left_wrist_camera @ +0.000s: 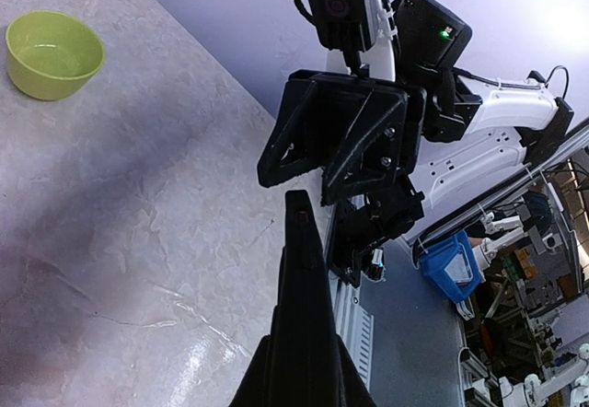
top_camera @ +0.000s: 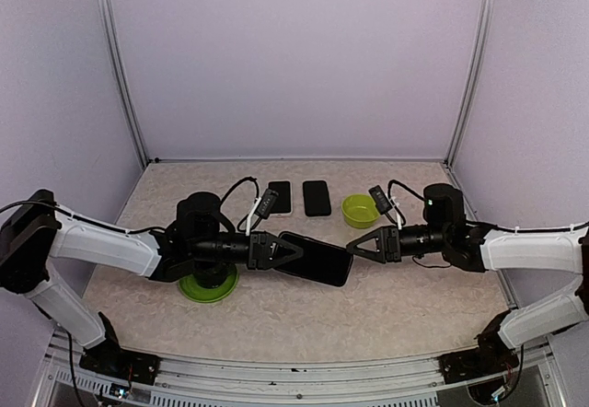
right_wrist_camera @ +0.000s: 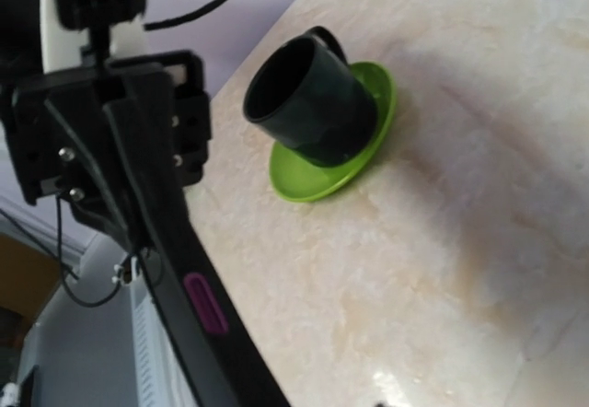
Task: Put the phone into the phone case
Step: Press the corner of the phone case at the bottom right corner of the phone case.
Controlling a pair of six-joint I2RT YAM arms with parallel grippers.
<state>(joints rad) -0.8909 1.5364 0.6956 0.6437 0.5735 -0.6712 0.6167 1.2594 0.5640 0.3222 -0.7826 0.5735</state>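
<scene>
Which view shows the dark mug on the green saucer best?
Right wrist: the mug stands upright on the saucer, its rim and handle clear. In top external the left arm covers most of it; only the saucer's edge is clear. Left wrist does not show it.

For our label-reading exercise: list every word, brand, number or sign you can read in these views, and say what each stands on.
No text can be read.
The black phone, black mug, green saucer and green bowl carry no lettering.
The workshop clutter at the edge of the left wrist view is too small to read.
</scene>
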